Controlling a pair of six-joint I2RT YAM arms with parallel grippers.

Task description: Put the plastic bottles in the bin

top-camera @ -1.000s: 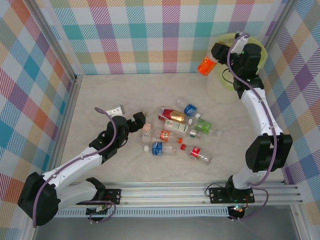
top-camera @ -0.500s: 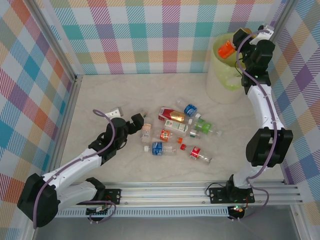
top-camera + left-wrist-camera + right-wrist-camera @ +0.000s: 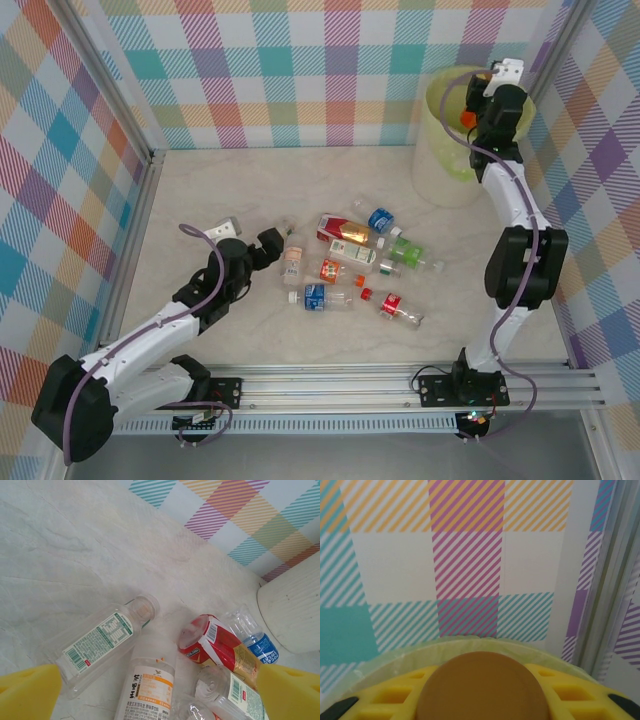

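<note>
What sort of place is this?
Probably a robot practice booth: checked walls enclose a tabletop, two arms are bolted to a metal rail, and bottles lie beside a bin.

My left arm lies low and stretched forward, the left gripper (image 3: 272, 243) spread wide. My right arm stands tall and reaches to the far right corner, the right gripper (image 3: 472, 110) clamped on an orange bottle (image 3: 482, 685).

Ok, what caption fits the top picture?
Right gripper holds an orange bottle over the bin; open left gripper faces the scattered bottles.
</note>
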